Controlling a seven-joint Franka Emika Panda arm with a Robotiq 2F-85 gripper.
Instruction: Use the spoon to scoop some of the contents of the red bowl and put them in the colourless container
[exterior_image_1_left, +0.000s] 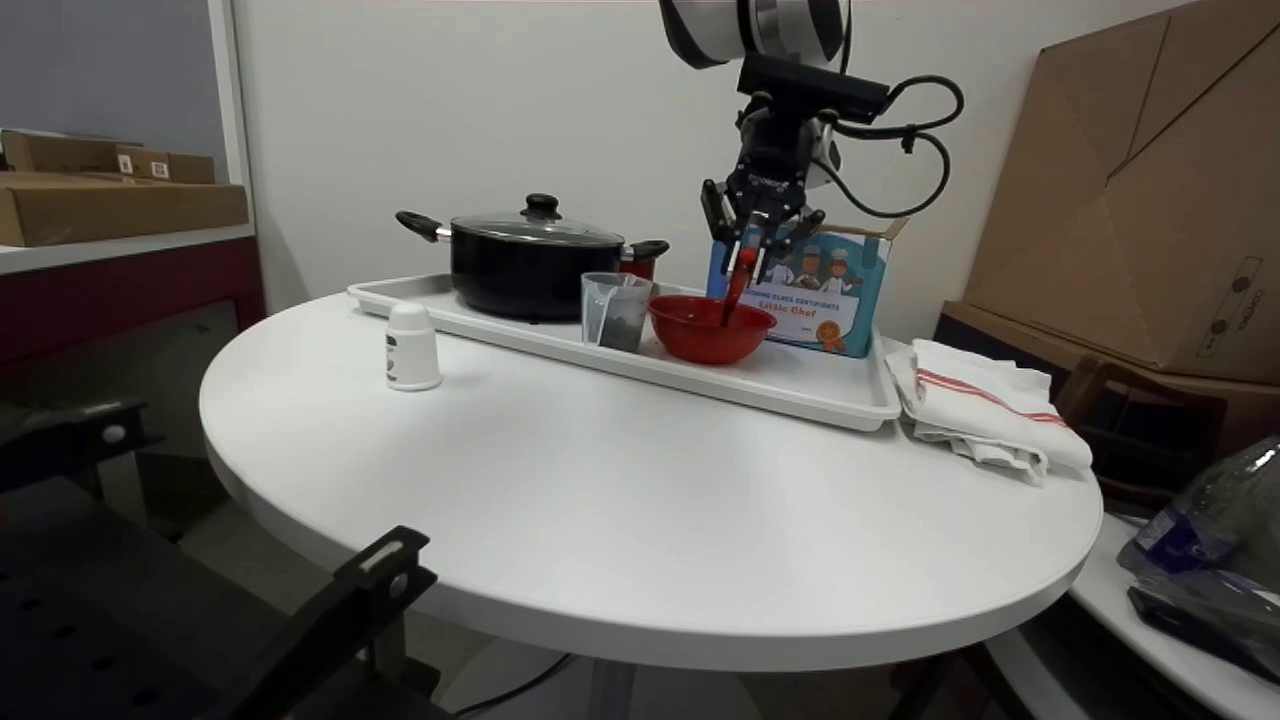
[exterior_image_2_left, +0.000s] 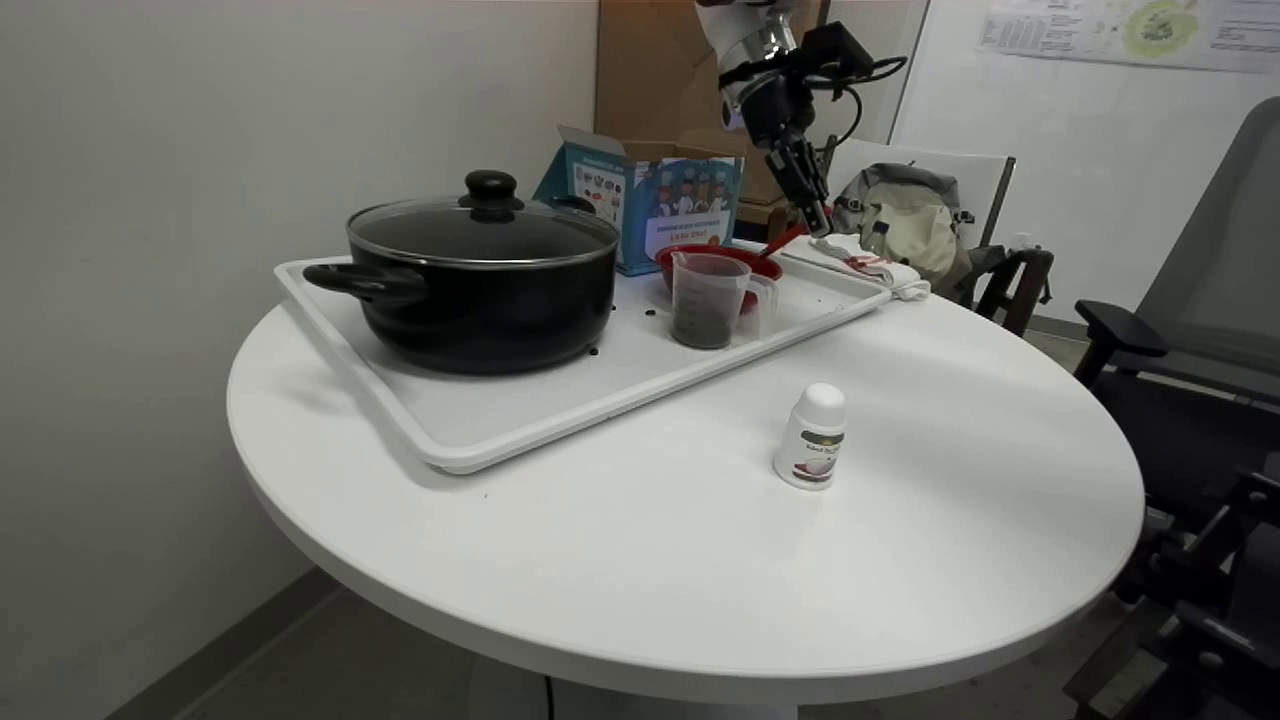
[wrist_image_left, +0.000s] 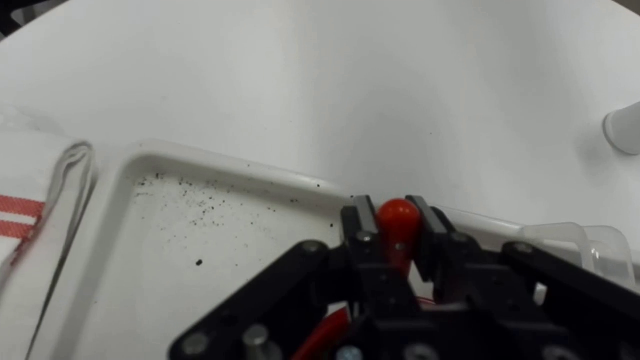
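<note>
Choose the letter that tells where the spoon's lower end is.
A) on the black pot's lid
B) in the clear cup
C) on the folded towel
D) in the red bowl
D: in an exterior view the spoon, pinched near its top by the gripper, slants down into the red bowl.

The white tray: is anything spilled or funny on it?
Yes: dark specks are scattered on the tray in the wrist view, mostly by the corner near the towel. In an exterior view, more dark bits lie near the pot. They look spilled because they sit loose, outside the bowl and cup.
</note>
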